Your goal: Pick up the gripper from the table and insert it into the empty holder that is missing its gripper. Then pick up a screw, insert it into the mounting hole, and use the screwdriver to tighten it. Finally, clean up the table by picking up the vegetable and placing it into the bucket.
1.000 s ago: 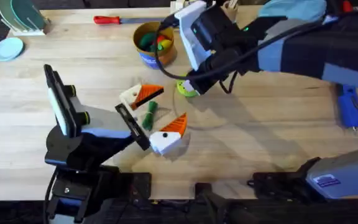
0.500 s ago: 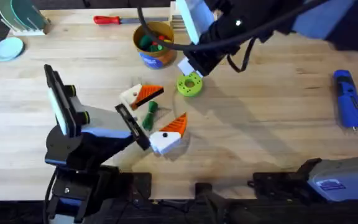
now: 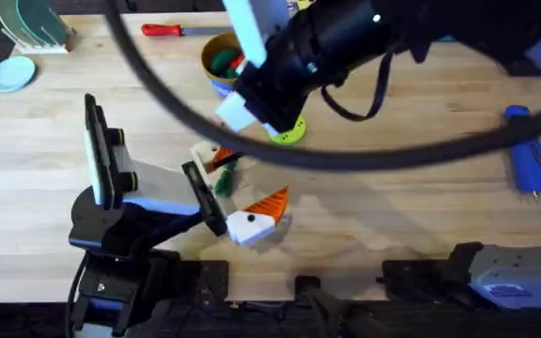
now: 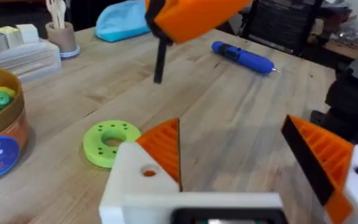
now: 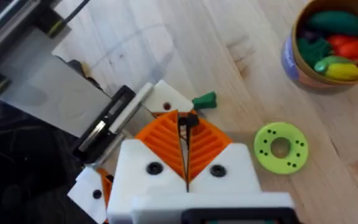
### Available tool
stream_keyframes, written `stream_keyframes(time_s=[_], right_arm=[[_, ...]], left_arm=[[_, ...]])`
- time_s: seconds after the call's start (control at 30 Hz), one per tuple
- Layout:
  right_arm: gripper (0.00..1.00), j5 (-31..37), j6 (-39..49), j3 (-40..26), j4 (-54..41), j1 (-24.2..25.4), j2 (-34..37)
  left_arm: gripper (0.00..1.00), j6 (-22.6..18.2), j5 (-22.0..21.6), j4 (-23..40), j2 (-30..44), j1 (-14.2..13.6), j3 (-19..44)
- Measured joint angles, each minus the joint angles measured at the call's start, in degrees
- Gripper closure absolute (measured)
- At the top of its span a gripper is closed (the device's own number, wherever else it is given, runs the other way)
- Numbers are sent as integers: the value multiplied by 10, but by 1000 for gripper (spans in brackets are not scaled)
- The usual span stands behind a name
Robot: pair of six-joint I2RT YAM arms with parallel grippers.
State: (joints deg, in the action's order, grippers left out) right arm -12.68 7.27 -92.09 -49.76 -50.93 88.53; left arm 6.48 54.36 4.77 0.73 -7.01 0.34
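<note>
Two fingers of the right gripper (image 5: 186, 146) pinch a black screw (image 5: 185, 122); I would lower it upright into the mounting hole (image 4: 148, 172) of the wide-open, empty left gripper (image 4: 232, 132).

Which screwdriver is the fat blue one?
The blue screwdriver lying near the table's right edge. The other, the red-handled screwdriver, is slim and lies at the far edge.
</note>
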Motion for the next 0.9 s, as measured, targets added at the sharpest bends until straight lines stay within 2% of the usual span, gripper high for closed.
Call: stream_keyframes(time_s=[0.23, 0.4, 0.9], right_arm=[[996, -7, -11, 0, 0, -25, 16], [996, -8, -19, 0, -1, -30, 33], [997, -11, -25, 0, -30, -34, 35]], left_arm=[[8, -19, 45, 6, 0, 0, 0], [9, -31, 59, 8, 0, 0, 0], [8, -35, 61, 9, 0, 0, 0]])
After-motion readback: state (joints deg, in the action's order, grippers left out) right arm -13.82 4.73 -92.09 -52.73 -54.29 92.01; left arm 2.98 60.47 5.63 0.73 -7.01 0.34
